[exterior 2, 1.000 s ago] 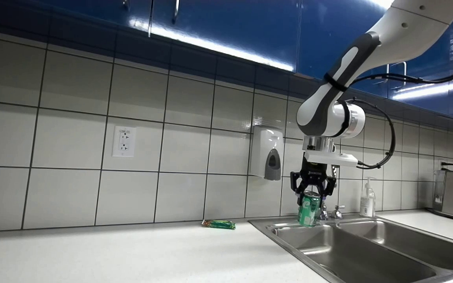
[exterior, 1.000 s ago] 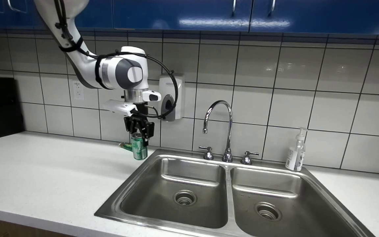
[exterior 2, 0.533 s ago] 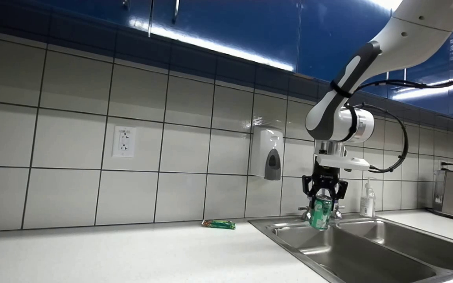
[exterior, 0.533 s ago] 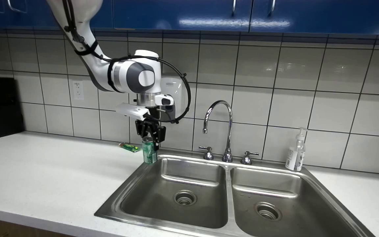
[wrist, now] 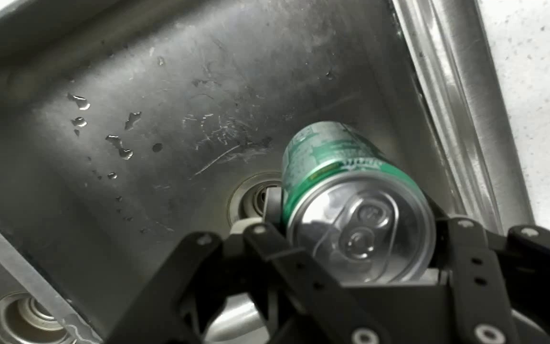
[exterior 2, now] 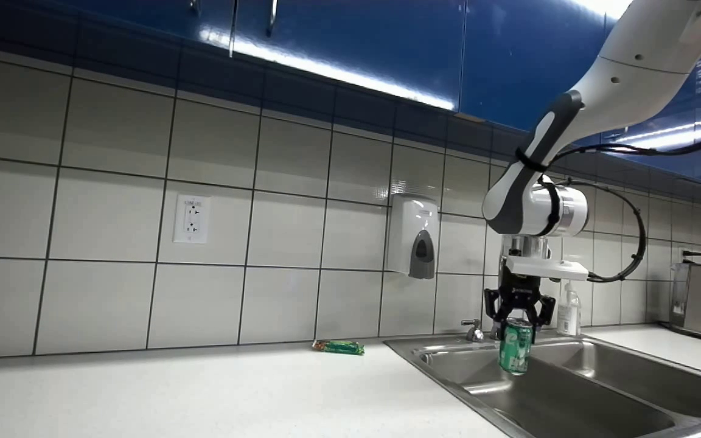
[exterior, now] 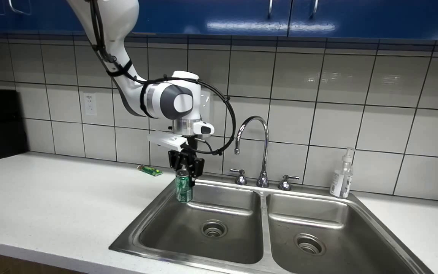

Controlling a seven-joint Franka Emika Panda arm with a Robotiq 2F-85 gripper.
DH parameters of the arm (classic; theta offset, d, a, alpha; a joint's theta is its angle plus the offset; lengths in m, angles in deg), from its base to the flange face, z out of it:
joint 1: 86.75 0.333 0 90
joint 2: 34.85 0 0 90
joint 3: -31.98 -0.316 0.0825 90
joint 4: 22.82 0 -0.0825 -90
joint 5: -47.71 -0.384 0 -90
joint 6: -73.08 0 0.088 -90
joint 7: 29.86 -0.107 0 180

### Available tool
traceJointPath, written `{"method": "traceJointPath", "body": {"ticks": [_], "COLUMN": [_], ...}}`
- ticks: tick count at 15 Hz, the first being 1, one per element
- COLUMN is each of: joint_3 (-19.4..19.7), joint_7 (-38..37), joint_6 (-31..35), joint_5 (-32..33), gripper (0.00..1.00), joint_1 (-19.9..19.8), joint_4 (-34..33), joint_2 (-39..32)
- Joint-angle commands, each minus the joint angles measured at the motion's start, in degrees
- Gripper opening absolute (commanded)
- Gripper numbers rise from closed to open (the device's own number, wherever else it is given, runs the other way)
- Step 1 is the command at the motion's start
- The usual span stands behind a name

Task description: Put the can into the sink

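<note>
Jaws pinching green can [exterior 2: 515, 349] by its upper sides — held near-upright over the sink [exterior: 265, 228], probably so its base lands first.

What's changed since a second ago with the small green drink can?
The small green cylindrical can and the black gripper holding it have moved right and lower in both exterior views, the can now over the stainless steel double-basin sink. Nothing was newly gripped or let go. The flat green wrapper on the white counter and the curved chrome faucet stayed put.
</note>
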Motion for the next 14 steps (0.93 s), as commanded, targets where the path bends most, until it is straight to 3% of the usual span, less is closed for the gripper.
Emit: {"method": "traceJointPath", "body": {"ticks": [1,14], "joint_3": [-0.2,-0.5], "joint_7": [3.4,8.0], "joint_6": [-3.1,-3.4], "joint_5": [-1.4,-1.1], "gripper": [0.38,0.38], "joint_1": [-1.8,-5.4], "joint_4": [-3.7,-9.2], "joint_2": [-2.9,-14.3]}}
